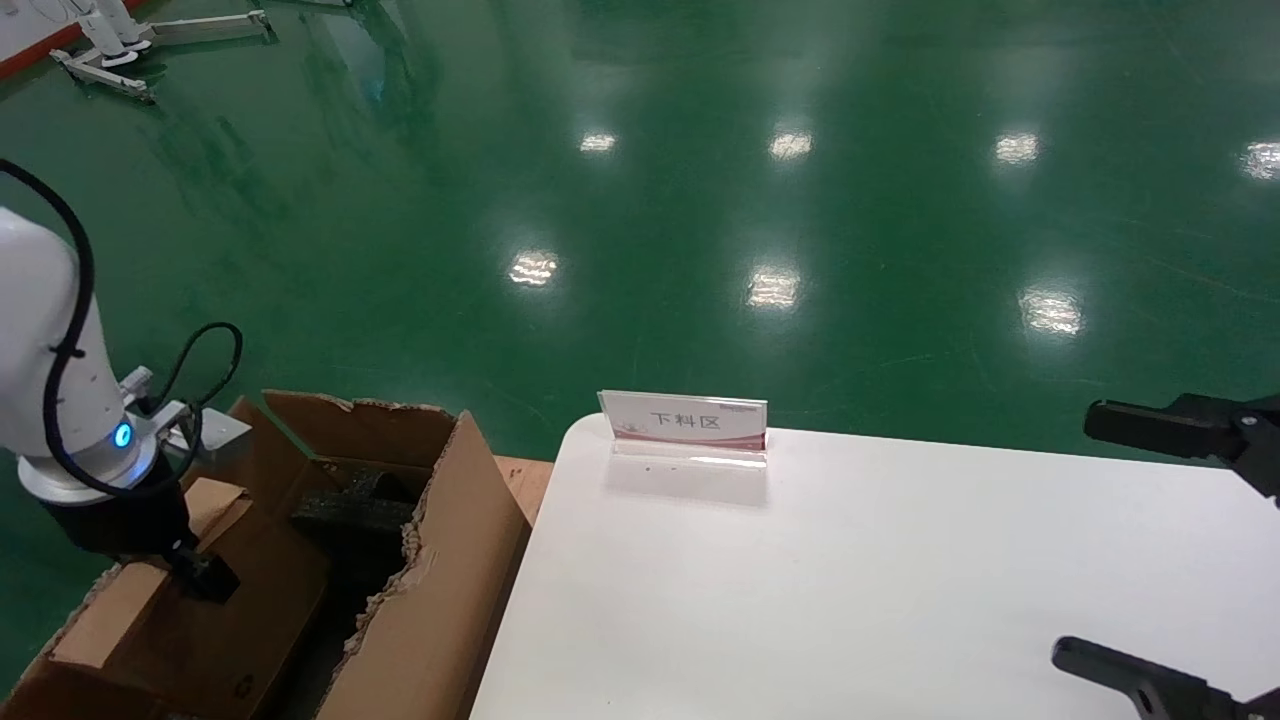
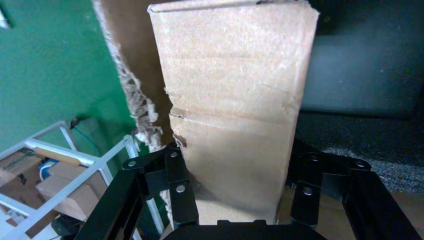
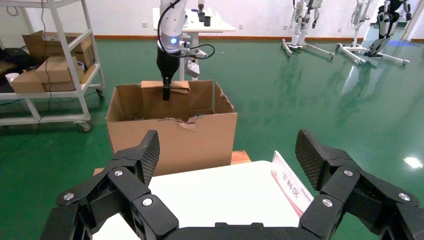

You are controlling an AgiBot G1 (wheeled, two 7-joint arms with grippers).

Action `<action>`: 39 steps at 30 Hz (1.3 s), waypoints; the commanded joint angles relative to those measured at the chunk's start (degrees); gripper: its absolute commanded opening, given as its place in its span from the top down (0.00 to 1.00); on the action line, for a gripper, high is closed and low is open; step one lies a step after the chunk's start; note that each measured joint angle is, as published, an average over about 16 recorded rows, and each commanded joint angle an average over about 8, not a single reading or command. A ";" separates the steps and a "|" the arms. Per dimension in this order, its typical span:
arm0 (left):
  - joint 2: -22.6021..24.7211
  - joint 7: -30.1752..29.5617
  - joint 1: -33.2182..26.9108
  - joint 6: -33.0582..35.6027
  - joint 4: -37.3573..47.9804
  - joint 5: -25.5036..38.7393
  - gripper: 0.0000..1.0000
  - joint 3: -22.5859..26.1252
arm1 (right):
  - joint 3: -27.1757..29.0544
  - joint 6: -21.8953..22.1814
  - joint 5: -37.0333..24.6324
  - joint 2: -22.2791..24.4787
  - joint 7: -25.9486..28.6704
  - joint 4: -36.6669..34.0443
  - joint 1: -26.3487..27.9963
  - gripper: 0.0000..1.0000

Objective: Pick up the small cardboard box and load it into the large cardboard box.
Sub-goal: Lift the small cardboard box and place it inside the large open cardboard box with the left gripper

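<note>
My left gripper [image 1: 205, 578] is shut on the top edge of the small cardboard box [image 1: 250, 620], a flat brown panel held upright and tilted inside the large cardboard box [image 1: 450, 580]. In the left wrist view the small box [image 2: 235, 100] fills the gap between the fingers [image 2: 176, 187] of that gripper [image 2: 235, 197], next to the carton's torn wall [image 2: 130, 75] and black foam [image 2: 360, 75]. The right wrist view shows the carton [image 3: 170, 140] with the small box [image 3: 165, 102] standing in it. My right gripper [image 1: 1100, 545] [image 3: 227, 155] is open and empty over the white table.
The white table [image 1: 850, 600] stands right of the carton, with a small sign holder [image 1: 685, 425] at its far edge. A wooden pallet corner [image 1: 525, 475] shows between table and carton. A white shelf rack with boxes [image 3: 50, 75] stands beyond the carton. Green floor lies all around.
</note>
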 commanded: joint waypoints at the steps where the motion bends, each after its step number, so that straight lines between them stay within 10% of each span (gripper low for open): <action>1: 0.15 -0.08 0.78 -0.18 0.37 -0.10 0.00 -0.10 | 0.00 0.00 0.00 0.00 0.00 0.00 0.00 0.00; 39: 0.66 -0.27 3.29 -0.68 1.61 -0.32 0.00 -0.36 | 0.00 0.02 0.01 0.01 -0.01 -0.01 -0.01 0.00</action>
